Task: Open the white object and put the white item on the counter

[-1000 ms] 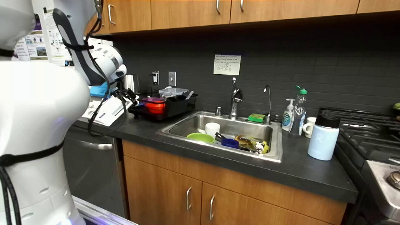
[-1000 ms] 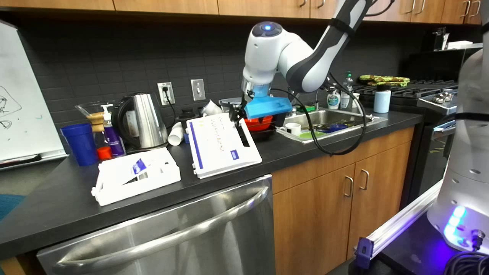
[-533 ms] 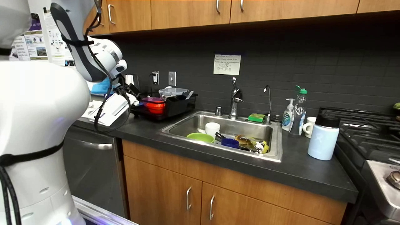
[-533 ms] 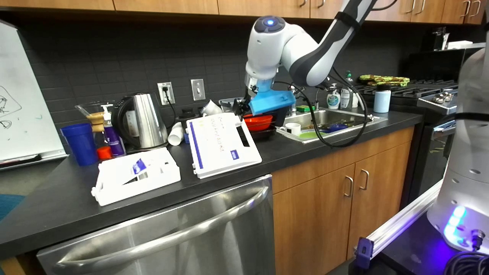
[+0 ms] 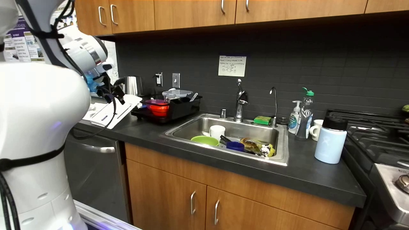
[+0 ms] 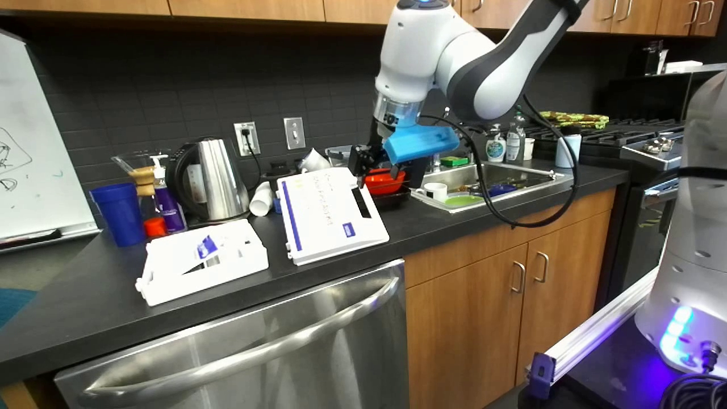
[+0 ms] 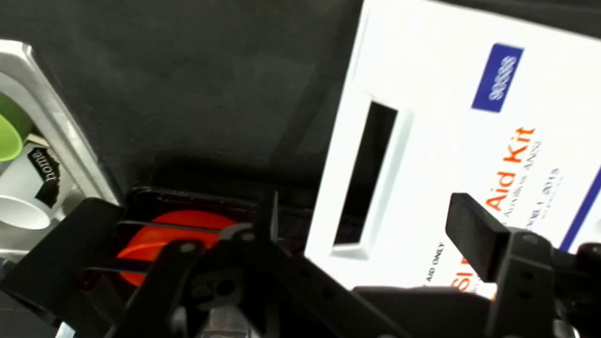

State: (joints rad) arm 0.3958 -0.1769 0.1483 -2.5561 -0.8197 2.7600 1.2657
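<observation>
Wrist view: gripper [image 7: 373, 218] spread wide over white case [image 7: 436, 155], holding nothing; contact unclear. Print at right: "Aid Kit", "AID ONLY". Mug [image 7: 21, 183] in sink [image 7: 58, 110], far left: "home". Dark counter [image 7: 211, 94] spans upper centre between sink rim and case edge.

In an exterior view: case tilted on counter, mid-frame; white tray [image 6: 210, 275] apart, lower left.

In an exterior view: note [image 5: 232, 66], upper centre, illegible; case at left.

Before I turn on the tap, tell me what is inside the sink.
The sink holds a white mug, a green bowl, a blue container, a black handle and a brown-and-yellow jumble I cannot identify. Whatever lies beneath them is covered.
</observation>
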